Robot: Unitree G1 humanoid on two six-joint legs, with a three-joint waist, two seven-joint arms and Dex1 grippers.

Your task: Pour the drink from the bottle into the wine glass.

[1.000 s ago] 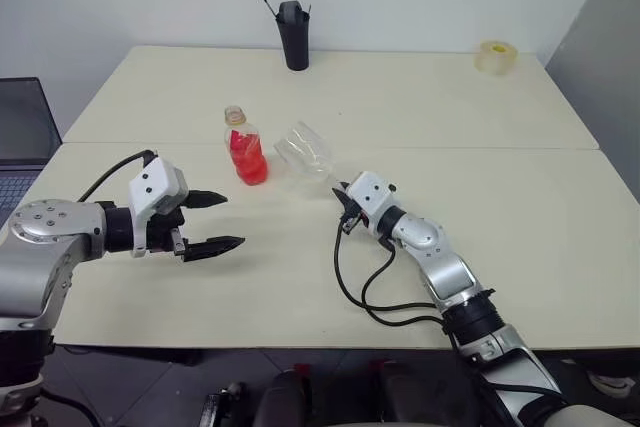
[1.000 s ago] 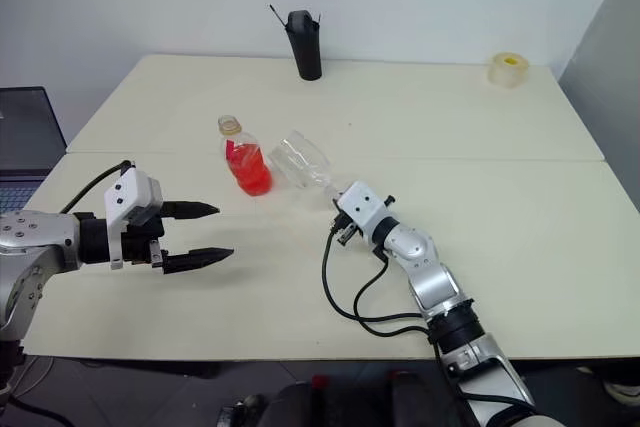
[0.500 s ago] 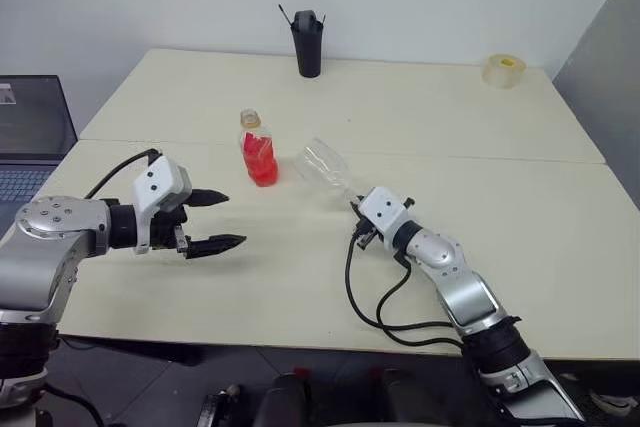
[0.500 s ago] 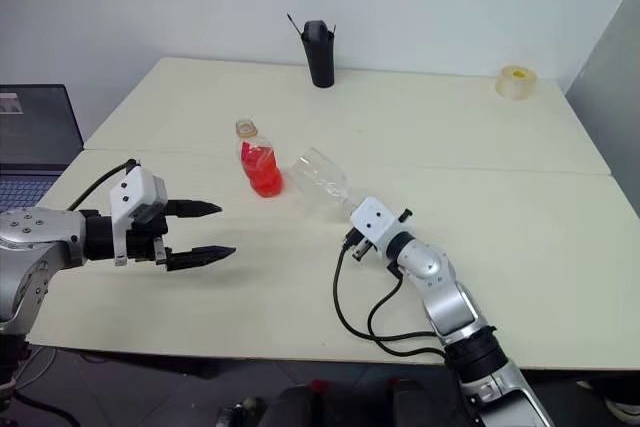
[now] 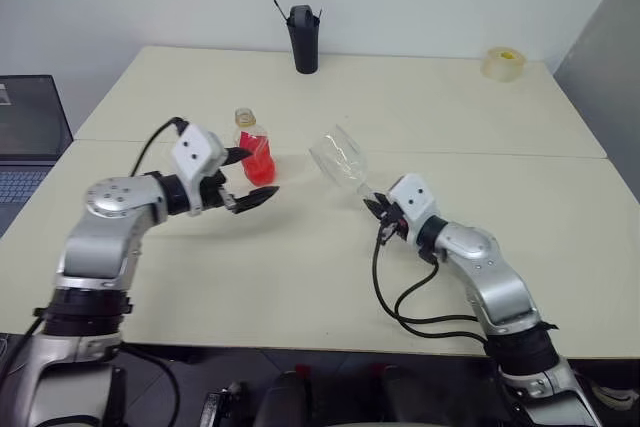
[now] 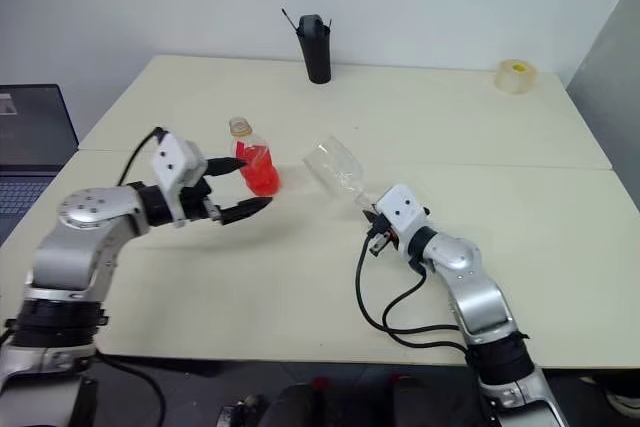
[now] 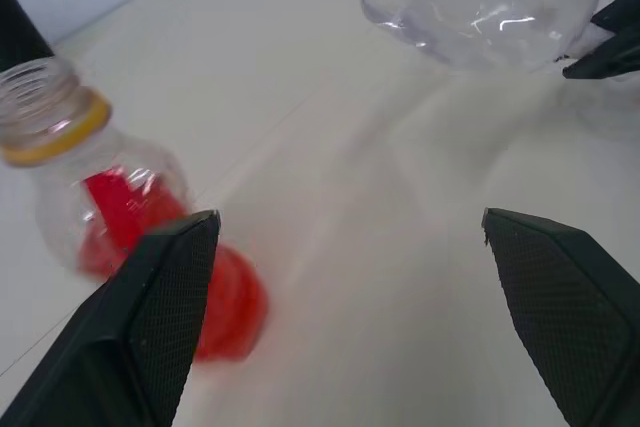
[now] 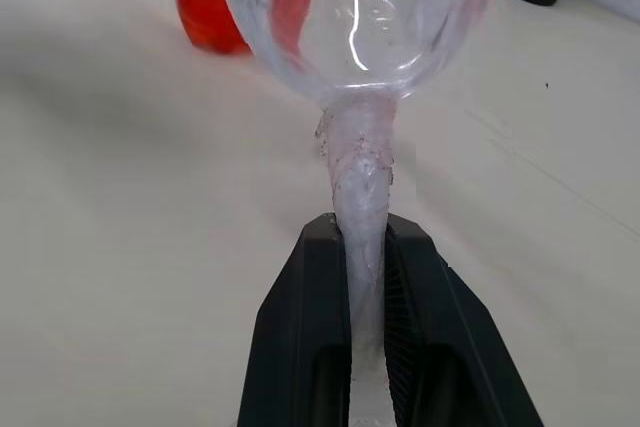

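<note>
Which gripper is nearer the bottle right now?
Left. The left gripper is open with its fingers reaching right up beside the bottle. The right gripper is farther off across the table, shut on the wine glass stem.

Upright uncapped bottle (image 5: 251, 150) part-full of red drink (image 5: 254, 162), empty wine glass (image 5: 338, 158) tilted (seemingly lifted)

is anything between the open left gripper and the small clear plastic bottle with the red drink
Nothing visible. The left gripper is open and reaches up beside the small clear plastic bottle of red drink, with only bare table around. The clear stemmed wine glass, clamped by the right gripper, is off to the side.
</note>
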